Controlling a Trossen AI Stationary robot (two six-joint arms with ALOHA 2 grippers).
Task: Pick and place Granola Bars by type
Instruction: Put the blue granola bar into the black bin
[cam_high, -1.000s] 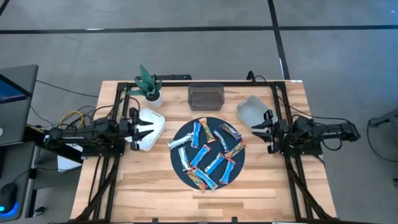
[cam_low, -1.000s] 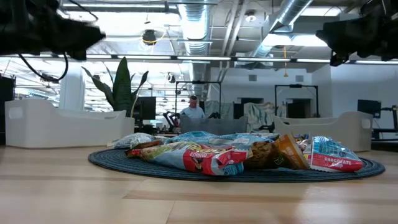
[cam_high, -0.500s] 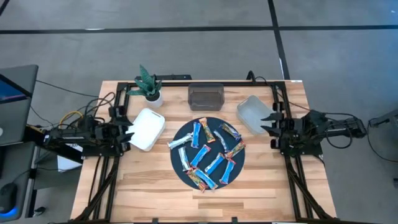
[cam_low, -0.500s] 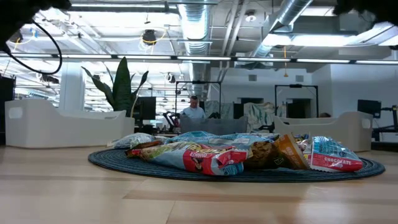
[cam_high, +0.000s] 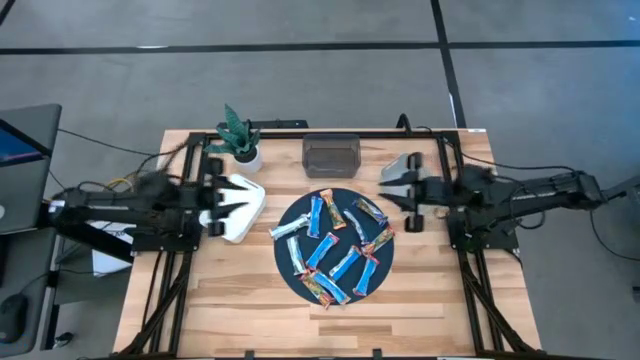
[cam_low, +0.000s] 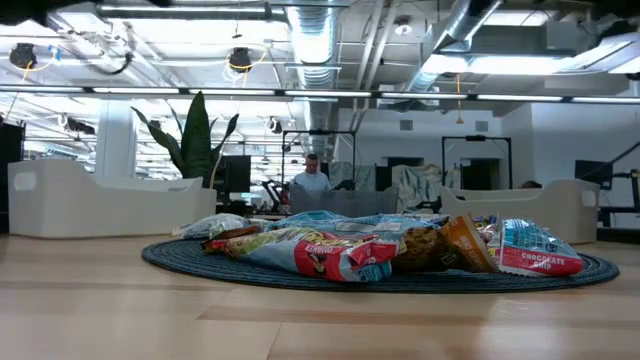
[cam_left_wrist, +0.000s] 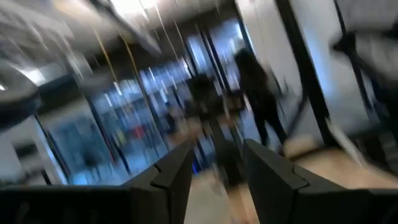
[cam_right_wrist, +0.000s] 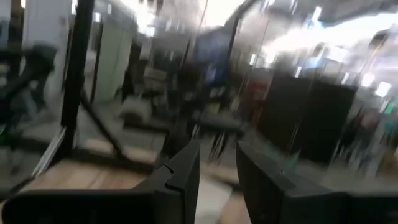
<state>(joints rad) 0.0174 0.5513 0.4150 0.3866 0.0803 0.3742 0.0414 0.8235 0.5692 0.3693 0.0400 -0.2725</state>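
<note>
High view: we see the left hand (cam_high: 222, 199) spread over the white bin (cam_high: 240, 207), empty. The right hand (cam_high: 404, 190) hangs parted above the clear bin (cam_high: 398, 172), empty. Between both hands, the Granola Bars (cam_high: 335, 249) lie piled on the round dark mat (cam_high: 290, 262).

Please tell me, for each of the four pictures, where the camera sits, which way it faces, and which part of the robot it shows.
High view: above the table, facing straight down; shows both arms, left hand over the white bin, right hand over the clear bin.
Low view: at table height, facing level across the mat and bars into the room; no hand shows.
Left wrist view: on the left arm, facing forward past its fingers.
Right wrist view: the same for the right arm's fingers.
Shared: high and low both show the mat and bars.
</note>
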